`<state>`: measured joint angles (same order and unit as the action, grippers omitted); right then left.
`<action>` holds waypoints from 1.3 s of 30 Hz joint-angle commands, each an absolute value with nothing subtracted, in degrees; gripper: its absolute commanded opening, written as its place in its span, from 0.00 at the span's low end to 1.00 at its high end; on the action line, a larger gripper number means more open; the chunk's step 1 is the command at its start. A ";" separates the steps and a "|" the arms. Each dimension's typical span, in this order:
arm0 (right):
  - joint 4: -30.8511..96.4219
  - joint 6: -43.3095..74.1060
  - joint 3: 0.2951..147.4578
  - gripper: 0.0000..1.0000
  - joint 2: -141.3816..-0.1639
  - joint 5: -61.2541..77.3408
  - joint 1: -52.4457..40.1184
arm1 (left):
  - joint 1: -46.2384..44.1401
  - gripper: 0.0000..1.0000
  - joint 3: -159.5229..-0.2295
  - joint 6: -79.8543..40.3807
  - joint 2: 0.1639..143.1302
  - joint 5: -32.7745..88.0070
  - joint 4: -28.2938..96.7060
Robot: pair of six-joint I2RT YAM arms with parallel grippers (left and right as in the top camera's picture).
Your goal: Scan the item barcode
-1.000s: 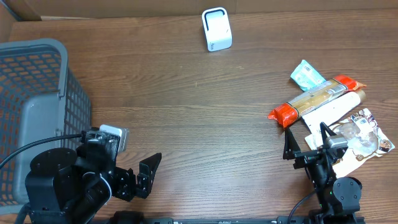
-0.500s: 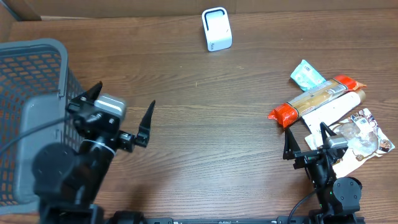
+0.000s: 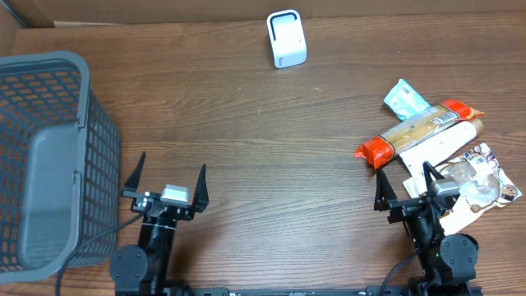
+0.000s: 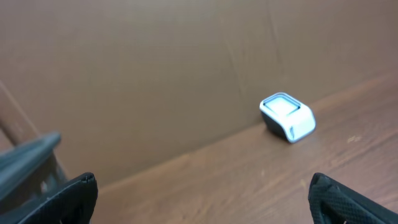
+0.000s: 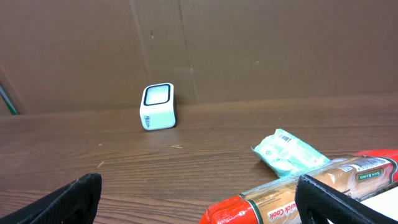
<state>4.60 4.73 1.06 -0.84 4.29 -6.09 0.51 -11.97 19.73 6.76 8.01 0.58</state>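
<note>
A white barcode scanner point(image 3: 286, 39) stands at the far edge of the table, its window facing up; it also shows as the scanner point(image 4: 287, 116) in the left wrist view and the scanner point(image 5: 158, 106) in the right wrist view. The items lie in a pile at the right: a long pack with red ends point(image 3: 415, 131), a teal packet point(image 3: 406, 99), a white tube point(image 3: 448, 141) and a clear packet point(image 3: 483, 181). My left gripper point(image 3: 169, 171) is open and empty at the near left. My right gripper point(image 3: 403, 177) is open and empty, just before the pile, with the red-ended pack point(image 5: 292, 202) close ahead.
A grey mesh basket point(image 3: 49, 156) stands at the left edge, close beside the left arm. A brown cardboard wall point(image 5: 249, 43) runs behind the scanner. Bare wooden tabletop point(image 3: 271, 164) lies between the two arms.
The left arm has swung from a folded pose at the near-left corner, past the basket, to a lower pose with its open fingers pointing at the far wall. The right arm has not moved.
</note>
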 commanded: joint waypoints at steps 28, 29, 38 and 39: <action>4.38 5.08 0.45 1.00 -0.16 4.58 -6.42 | 0.73 1.00 -0.86 16.69 0.25 5.10 5.23; 4.36 5.08 0.45 1.00 -0.16 4.60 -6.42 | 0.73 1.00 -0.86 16.69 0.25 5.08 5.23; 4.38 5.08 0.45 1.00 -0.16 4.60 -6.42 | 0.73 0.99 -0.86 16.69 0.25 5.08 5.23; 4.38 5.08 0.45 1.00 -0.16 4.60 -6.42 | 0.73 1.00 -0.86 16.69 0.25 5.08 5.23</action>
<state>4.60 4.71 1.06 -0.84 4.29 -6.09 0.51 -1.26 17.89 0.91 5.50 5.34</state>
